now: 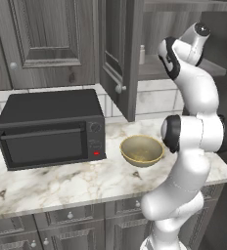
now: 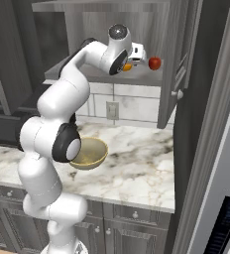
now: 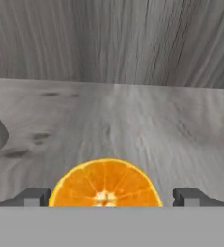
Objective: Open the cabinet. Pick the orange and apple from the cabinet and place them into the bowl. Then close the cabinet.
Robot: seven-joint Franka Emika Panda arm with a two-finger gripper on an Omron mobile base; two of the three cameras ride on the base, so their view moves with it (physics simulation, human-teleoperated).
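Straddling the orange (image 3: 105, 185), the claw (image 3: 112, 197) gapes wide.

Black microwave oven (image 1: 49, 128) on the marble bench (image 1: 61, 183), red light lit on its panel. Low cabinets with drawers (image 1: 52, 227) beneath. Wall outlet (image 2: 112, 110) on the tiled backsplash (image 2: 132, 105).

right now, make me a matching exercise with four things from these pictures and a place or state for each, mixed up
Things:
1. orange
2. apple
3. bowl
4. cabinet

Places or states:
A. on the marble counter beside the microwave
B. doors swung open
C. between the open gripper's fingertips
D. on the shelf, right of the hand in the right base view

Pairs: 1-C, 2-D, 3-A, 4-B
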